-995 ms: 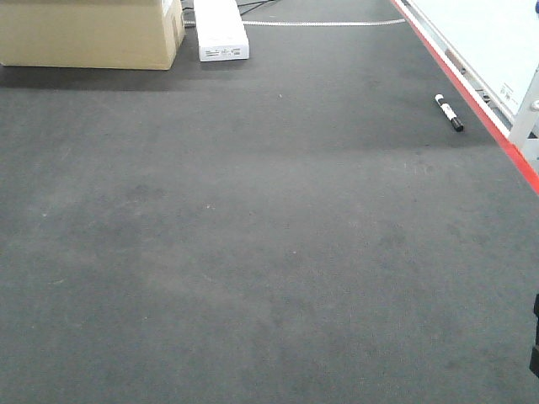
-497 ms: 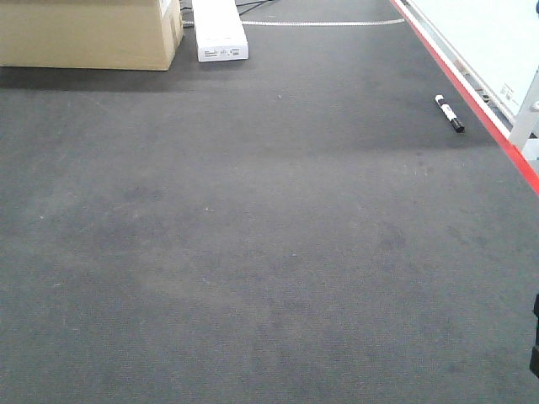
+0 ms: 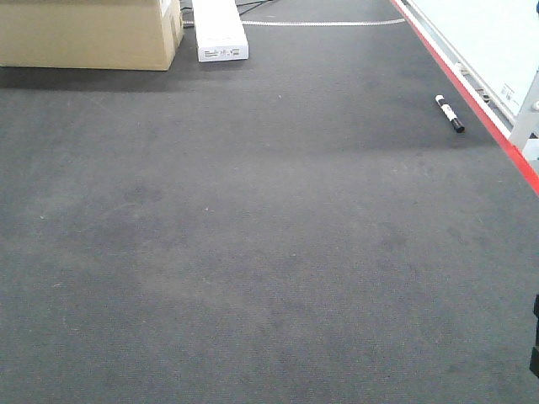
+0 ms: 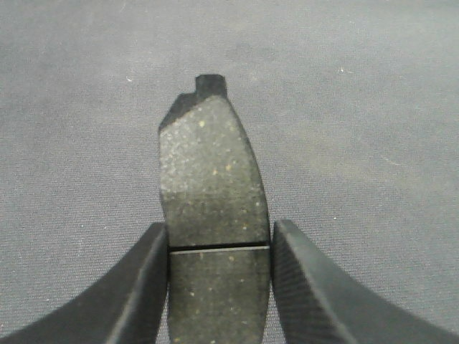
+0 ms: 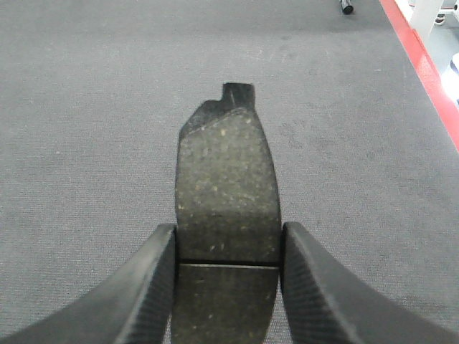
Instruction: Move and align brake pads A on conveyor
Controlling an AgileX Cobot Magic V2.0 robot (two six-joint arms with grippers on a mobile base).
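Observation:
In the left wrist view a grey-brown brake pad (image 4: 211,172) with a centre groove is clamped between the black fingers (image 4: 150,287) of my left gripper (image 4: 219,247), which is shut on it above the dark conveyor (image 4: 373,129). In the right wrist view a second brake pad (image 5: 226,186) is held the same way, my right gripper (image 5: 228,247) shut on it over the conveyor (image 5: 93,107). The front view shows the bare conveyor (image 3: 253,236) with its red frame edge (image 3: 472,97); no pad shows there, and a dark bit of an arm (image 3: 535,337) sits at the right edge.
A cardboard box (image 3: 84,34) and a white box (image 3: 221,29) stand at the far left of the belt. A black-and-white marker (image 3: 449,113) lies near the red edge at right, also seen as the marker (image 5: 346,6) in the right wrist view.

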